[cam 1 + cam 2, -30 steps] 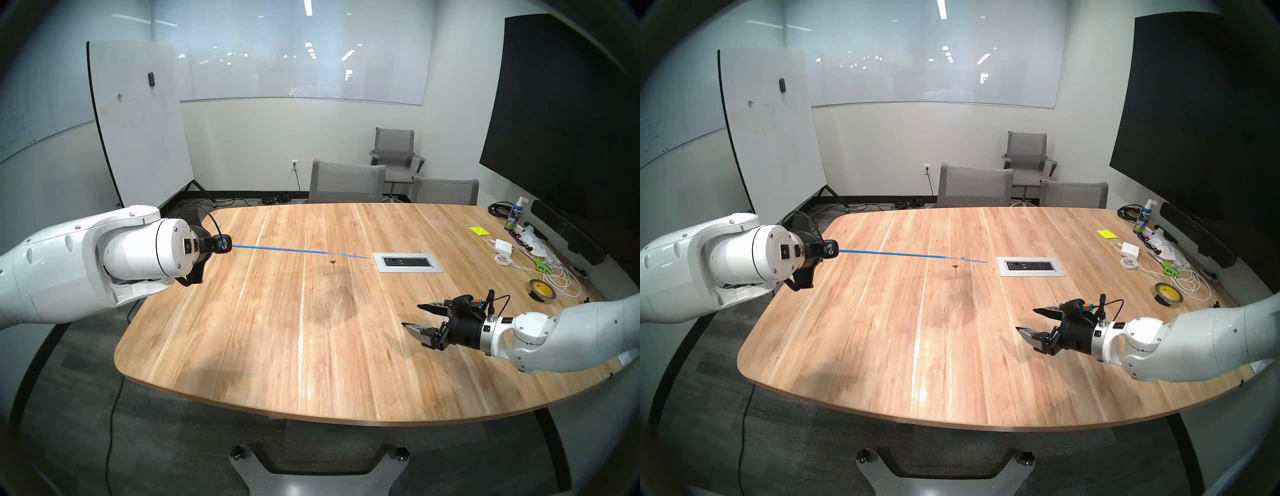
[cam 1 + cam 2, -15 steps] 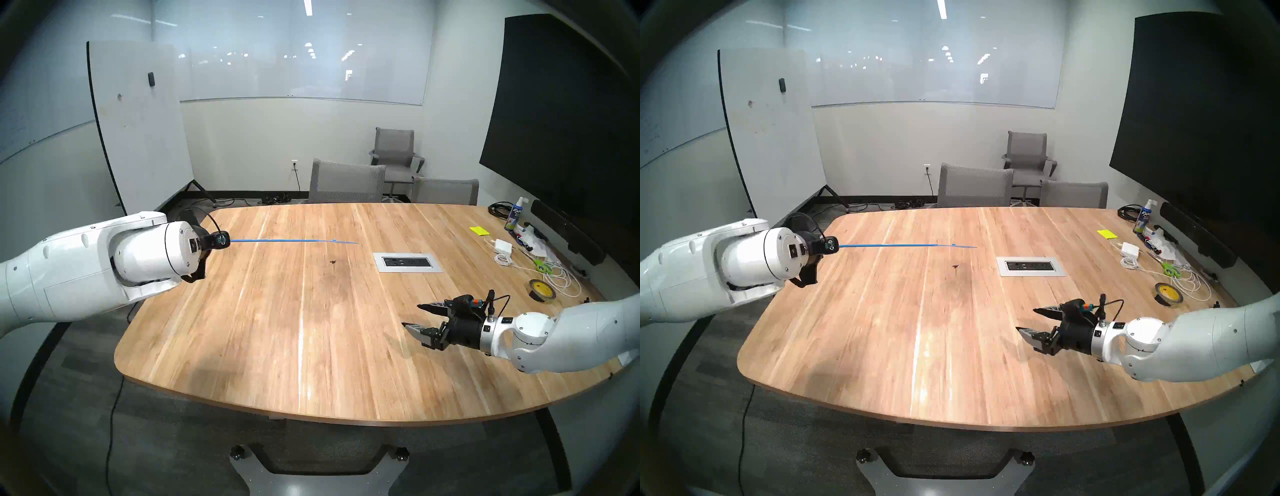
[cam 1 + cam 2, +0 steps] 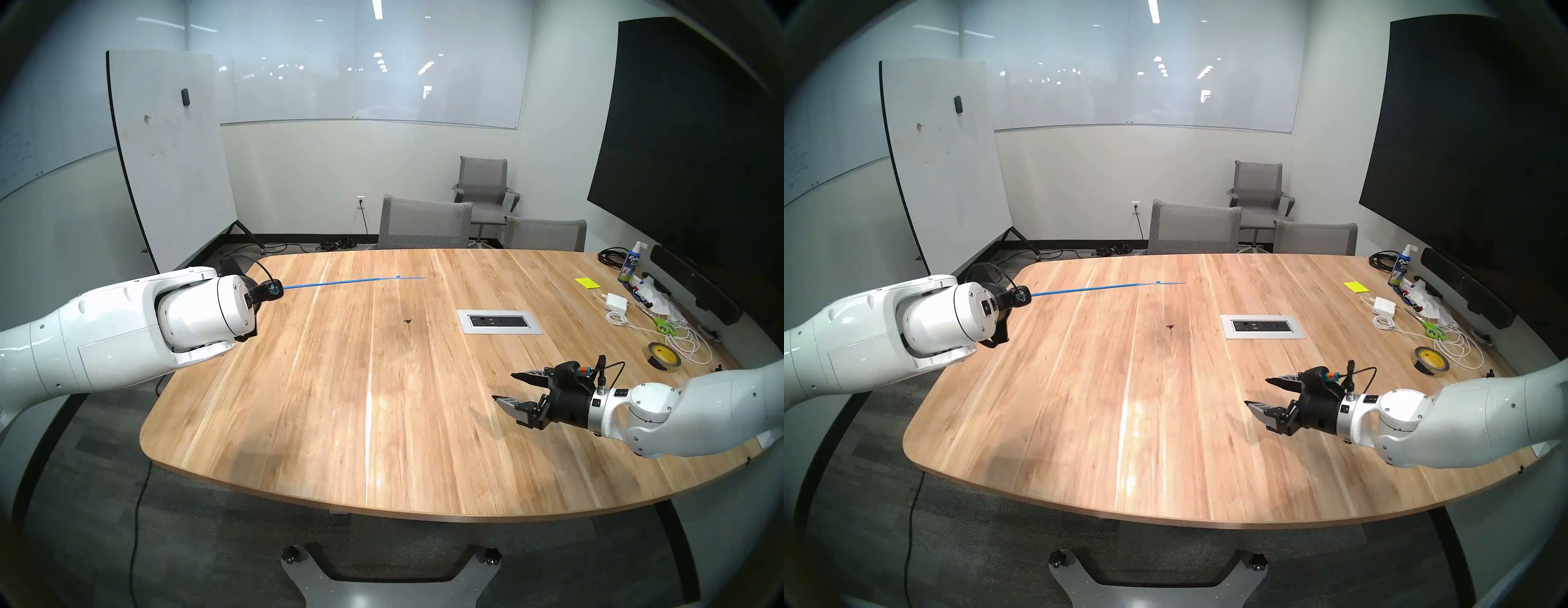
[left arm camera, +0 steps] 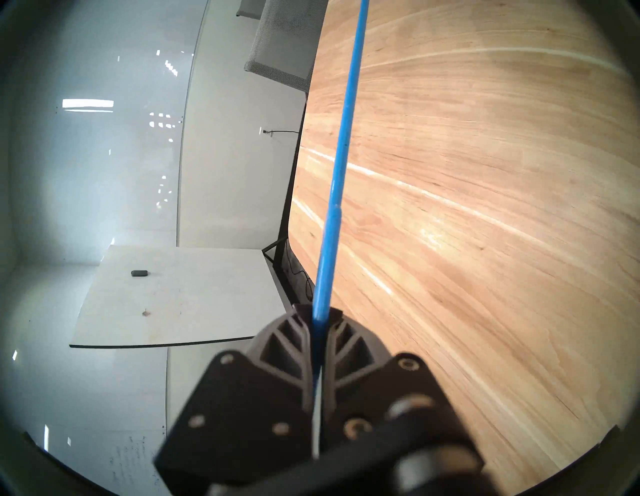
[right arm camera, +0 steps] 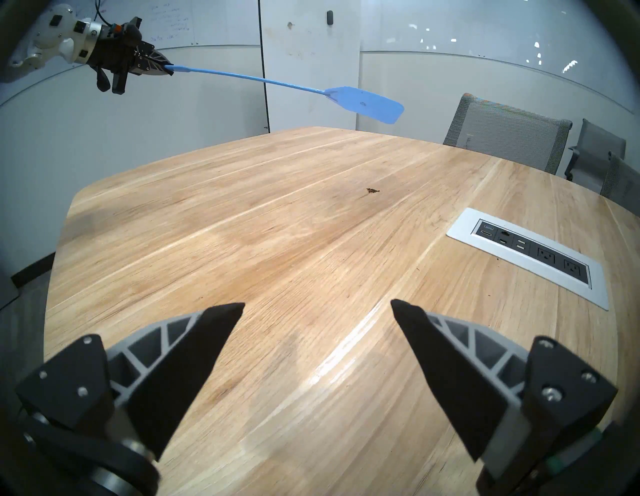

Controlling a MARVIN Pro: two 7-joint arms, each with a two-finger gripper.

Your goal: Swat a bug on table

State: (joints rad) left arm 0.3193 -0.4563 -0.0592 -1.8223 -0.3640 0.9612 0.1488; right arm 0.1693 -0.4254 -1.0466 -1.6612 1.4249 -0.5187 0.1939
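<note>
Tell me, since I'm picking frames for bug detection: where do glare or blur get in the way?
Head views: sharp; a white glare streak crosses the table, clear of the bug. Left wrist: gripper body blurred, bug not visible. Right wrist: bug crisp; glare near the fingers.

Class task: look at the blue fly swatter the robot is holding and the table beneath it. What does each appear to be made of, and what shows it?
Fly swatter: probably plastic; uniform matte blue, with a thin handle and a flat thin head.
Table: wood planks or a wood-look surface, with a light satin finish; lengthwise grain, plank seams and soft glare streaks show.
</note>
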